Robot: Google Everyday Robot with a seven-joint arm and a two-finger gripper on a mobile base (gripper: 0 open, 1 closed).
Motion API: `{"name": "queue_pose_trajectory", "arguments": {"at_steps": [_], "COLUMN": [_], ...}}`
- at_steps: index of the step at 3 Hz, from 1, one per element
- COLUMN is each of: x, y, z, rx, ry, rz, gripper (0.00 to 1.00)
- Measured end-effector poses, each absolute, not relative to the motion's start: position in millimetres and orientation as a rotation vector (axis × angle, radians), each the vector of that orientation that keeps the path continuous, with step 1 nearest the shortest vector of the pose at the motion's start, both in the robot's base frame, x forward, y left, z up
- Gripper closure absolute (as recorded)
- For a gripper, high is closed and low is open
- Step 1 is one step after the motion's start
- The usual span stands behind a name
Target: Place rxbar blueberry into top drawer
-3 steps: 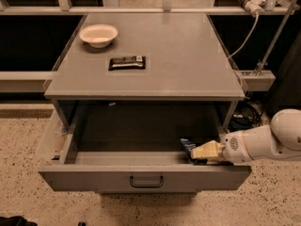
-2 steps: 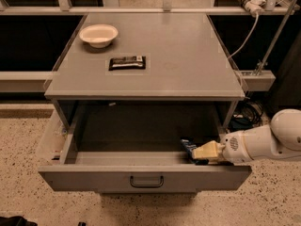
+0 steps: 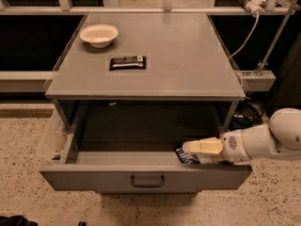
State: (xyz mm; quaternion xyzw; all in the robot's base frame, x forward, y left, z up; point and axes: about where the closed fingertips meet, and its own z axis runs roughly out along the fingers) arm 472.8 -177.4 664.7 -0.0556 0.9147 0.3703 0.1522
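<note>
Hardly anything shifts: the small, dark-blue-wrapped rxbar blueberry [image 3: 187, 155] is inside the wide grey metal top drawer [image 3: 94, 179].
Over the last 1 second my cream gripper [image 3: 202, 147] stays low at the drawer's right front, the bar at its tip. The gripper has let go, so I judge placing nearly done.
</note>
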Motion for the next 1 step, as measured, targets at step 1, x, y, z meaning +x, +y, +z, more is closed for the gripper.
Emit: {"name": "queue_pose_trajectory", "arguments": {"at_steps": [1], "x": [472.8], "y": [-177.4], "z": [664.7], "rx": [-0.159], "ry": [2.625], "rz": [1.063], "gripper": [0.0]}}
